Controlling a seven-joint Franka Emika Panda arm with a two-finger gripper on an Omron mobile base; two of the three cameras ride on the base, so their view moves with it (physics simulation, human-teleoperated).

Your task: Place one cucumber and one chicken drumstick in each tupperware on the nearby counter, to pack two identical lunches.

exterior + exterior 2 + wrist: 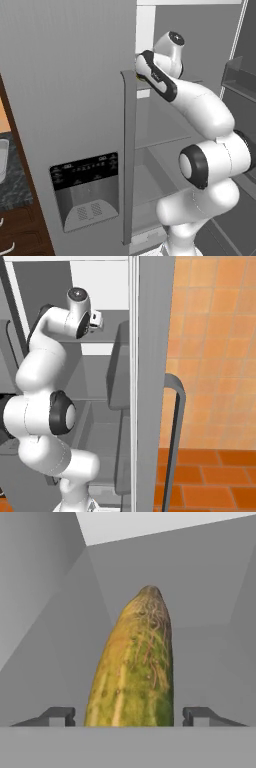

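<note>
A yellow-green cucumber [134,667] with brown streaks lies on a grey fridge shelf, pointing away from the hand. My gripper [129,717] is open, with one dark fingertip [60,715] on each side of the cucumber's near end and a narrow gap on both sides. The arm [200,107] reaches into the open fridge at upper-shelf height. At the far left edge, part of a pale tupperware [2,160] rests on the speckled counter [15,187]. The chicken drumstick is out of view.
The closed fridge door [70,100] with its vertical handle [129,155] and dispenser panel stands left of the arm. An open door with bins [120,371] and a handle [175,436] is on the right. Behind it are an orange tiled wall and floor.
</note>
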